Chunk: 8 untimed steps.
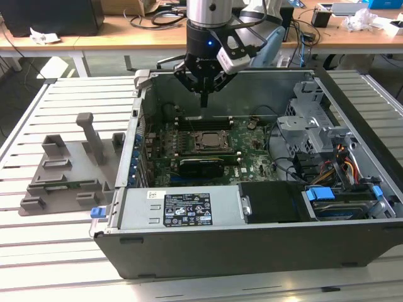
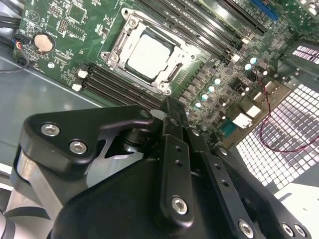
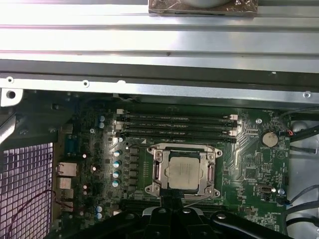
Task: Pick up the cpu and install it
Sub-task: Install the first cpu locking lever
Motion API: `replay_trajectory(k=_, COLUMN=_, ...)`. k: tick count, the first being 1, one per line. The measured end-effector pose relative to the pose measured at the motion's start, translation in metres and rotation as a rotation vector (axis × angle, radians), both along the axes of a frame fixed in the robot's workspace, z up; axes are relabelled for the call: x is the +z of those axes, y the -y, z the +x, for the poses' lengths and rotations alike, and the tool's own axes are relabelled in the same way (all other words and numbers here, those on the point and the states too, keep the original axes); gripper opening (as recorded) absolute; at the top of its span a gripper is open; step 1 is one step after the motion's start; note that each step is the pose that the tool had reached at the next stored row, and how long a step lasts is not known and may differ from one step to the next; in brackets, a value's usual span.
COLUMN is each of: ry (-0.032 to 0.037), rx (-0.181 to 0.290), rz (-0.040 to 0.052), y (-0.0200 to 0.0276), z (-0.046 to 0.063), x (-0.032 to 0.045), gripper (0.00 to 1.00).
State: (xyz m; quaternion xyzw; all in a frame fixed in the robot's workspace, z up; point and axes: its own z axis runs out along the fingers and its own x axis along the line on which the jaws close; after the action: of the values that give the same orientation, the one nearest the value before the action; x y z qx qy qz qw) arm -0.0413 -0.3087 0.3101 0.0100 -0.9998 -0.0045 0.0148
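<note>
an open computer case (image 1: 252, 251) lies on a slatted metal table (image 1: 56, 251). the cpu (image 3: 182, 170), a dull silver square, sits inside the socket frame (image 3: 156, 172) on the green motherboard (image 1: 252, 151); both wrist views show it there (image 2: 149, 54). the gripper (image 1: 203, 100) hangs above the board near the case's rear wall, apart from the chip, its black fingers (image 2: 172, 149) drawn together and holding nothing. a grey plastic fixture plate (image 1: 63, 179) rests on the table toward the exterior view's left.
</note>
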Motion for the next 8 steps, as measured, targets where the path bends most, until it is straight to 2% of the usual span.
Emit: replay_trajectory(k=8, ry=0.0000, rx=0.000, rz=0.0000, y=0.0000, z=-0.0042, x=-0.0001, gripper=0.11)
